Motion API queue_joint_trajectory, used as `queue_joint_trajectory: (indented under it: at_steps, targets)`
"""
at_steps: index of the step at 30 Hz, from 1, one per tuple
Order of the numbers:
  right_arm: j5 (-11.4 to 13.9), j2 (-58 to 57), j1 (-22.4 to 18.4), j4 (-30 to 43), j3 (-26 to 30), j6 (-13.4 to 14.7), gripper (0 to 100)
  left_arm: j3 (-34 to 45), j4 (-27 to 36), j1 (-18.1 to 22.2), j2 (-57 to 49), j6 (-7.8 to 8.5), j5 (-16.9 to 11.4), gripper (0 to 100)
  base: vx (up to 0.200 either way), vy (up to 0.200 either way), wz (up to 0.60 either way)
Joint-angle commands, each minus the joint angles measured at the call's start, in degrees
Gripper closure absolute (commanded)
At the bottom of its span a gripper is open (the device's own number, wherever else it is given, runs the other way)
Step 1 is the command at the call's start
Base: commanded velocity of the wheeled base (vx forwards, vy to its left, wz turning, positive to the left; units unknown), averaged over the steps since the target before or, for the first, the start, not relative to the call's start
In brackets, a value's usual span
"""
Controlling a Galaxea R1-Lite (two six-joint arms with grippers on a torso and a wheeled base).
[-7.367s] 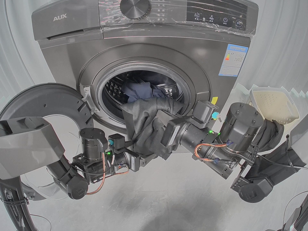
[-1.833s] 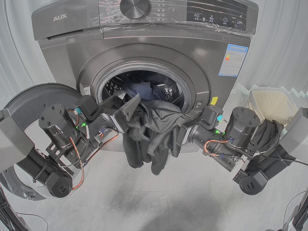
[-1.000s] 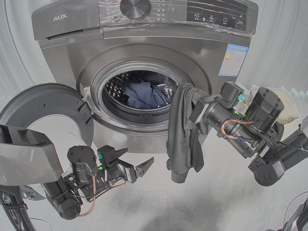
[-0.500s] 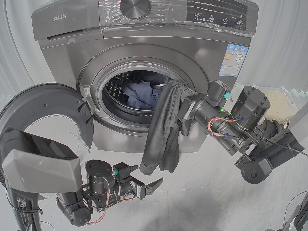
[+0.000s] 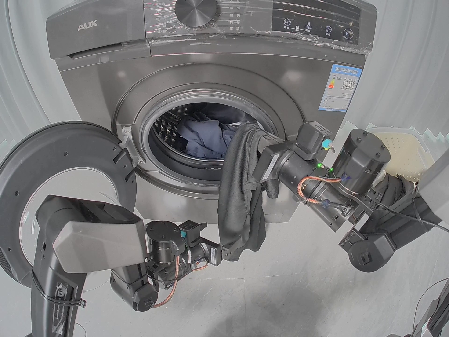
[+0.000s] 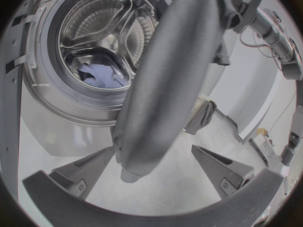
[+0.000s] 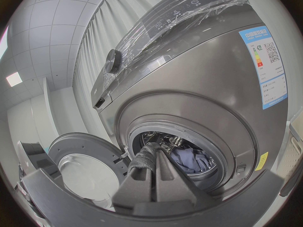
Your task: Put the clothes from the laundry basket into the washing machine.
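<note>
The left arm had swung in low, its left gripper now at the hanging hem of the dark grey garment, fingers spread either side. The right gripper, arm stretched leftward, clamped the garment's top at the washing machine opening's right rim.

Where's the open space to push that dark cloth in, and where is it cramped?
Free: the left and upper drum mouth, between its rim and the hanging dark grey garment, above the blue garment. Crowded: the mouth's right edge, where the right gripper pinches that garment; below, the open left gripper brackets its hem.
</note>
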Motion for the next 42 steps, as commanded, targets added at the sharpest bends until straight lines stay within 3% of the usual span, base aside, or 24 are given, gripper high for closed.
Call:
queue_joint_trajectory:
  at_steps: [1, 7, 15, 25, 26, 34, 42]
  targets:
    - [-0.01, -0.53, 0.85, -0.11, 0.24, -0.01, 100, -3.70, -0.05, 1.74, 4.13, -0.08, 1.11, 0, 0.000, 0.000, 0.00]
    - [-0.54, -0.35, 0.76, -0.02, 0.16, 0.08, 100, -3.09, -0.05, 2.00, 3.34, -0.16, 1.37, 0, 0.000, 0.000, 0.00]
    - [-0.80, 1.05, 0.50, -0.02, -0.11, 0.16, 100, -1.77, -0.05, -1.42, 2.28, -0.25, 1.11, 0, 0.000, 0.000, 0.00]
    - [-0.80, 0.70, 0.85, -0.02, 0.16, 0.25, 100, -8.80, -0.05, -0.10, 7.47, 0.10, 1.46, 0, 0.000, 0.000, 0.00]
    - [-0.89, 0.61, 0.85, -0.02, 0.24, 0.25, 100, -9.77, -0.05, -0.02, 8.17, 0.01, 1.55, 100, 0.000, 0.000, 0.00]
    - [-0.80, 0.26, 0.06, -0.02, 0.33, 0.16, 100, -9.50, -0.14, 1.13, 7.55, 0.10, 3.39, 100, 0.000, 0.000, 0.00]
    - [-0.80, -1.14, -1.88, -0.20, 2.79, 0.34, 100, -1.94, -0.23, 5.52, -3.78, -0.16, 3.31, 100, 0.000, 0.000, 0.00]
